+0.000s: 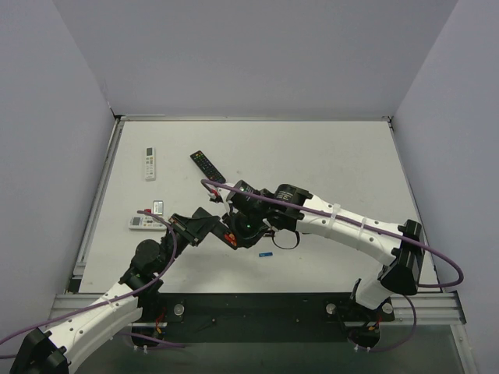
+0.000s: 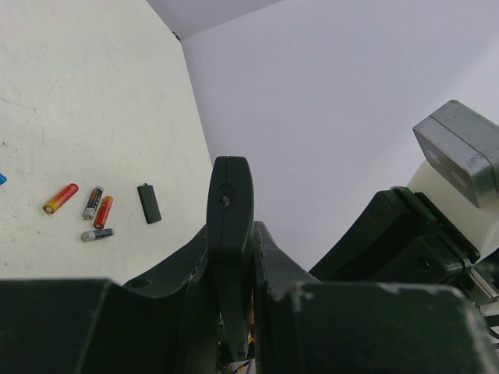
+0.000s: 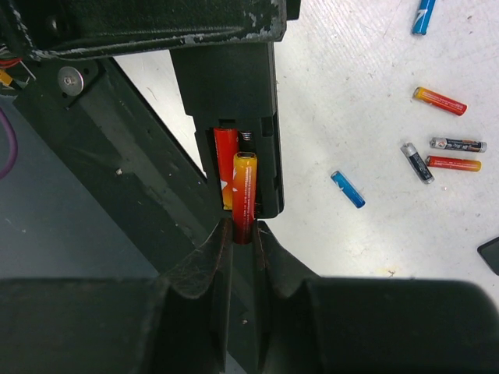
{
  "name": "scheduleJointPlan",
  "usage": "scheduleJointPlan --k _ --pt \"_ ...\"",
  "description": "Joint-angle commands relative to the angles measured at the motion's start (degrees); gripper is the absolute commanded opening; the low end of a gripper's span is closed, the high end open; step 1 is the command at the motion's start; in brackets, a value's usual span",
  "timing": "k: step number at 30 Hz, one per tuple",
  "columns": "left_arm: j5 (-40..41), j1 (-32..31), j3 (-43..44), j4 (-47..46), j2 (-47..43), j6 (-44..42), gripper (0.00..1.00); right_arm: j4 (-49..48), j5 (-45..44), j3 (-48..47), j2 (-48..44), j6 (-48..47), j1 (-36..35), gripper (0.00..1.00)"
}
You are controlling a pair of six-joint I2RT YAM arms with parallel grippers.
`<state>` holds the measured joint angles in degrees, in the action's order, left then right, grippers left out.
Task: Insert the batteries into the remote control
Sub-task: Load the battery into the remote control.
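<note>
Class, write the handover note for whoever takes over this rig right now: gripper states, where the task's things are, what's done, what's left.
Left gripper: shut on the remote control, battery bay open.
Right gripper: shut on a red-orange battery, its end over the bay's empty slot, not yet seated.
Done: back cover is off and lying on the table; one battery sits in the bay.
Left: seat the held battery, then refit the cover.
Spare batteries lie loose on the table.
</note>
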<state>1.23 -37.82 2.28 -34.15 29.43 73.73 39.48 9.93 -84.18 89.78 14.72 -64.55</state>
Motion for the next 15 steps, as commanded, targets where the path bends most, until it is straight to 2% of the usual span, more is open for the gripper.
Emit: scheduleJointPlan --k 1,15 --pt "-0.53 0.03 -4.04 -5.05 -0.25 0.88 0.0 3.49 -0.09 -2.57 1.01 -0.4 -0.31 0.0" --pt "-0.88 -0.06 -4.13 -6.28 -0.07 1.94 0.0 5.69 -1.85 -5.37 2.86 0.13 -0.22 0.05"
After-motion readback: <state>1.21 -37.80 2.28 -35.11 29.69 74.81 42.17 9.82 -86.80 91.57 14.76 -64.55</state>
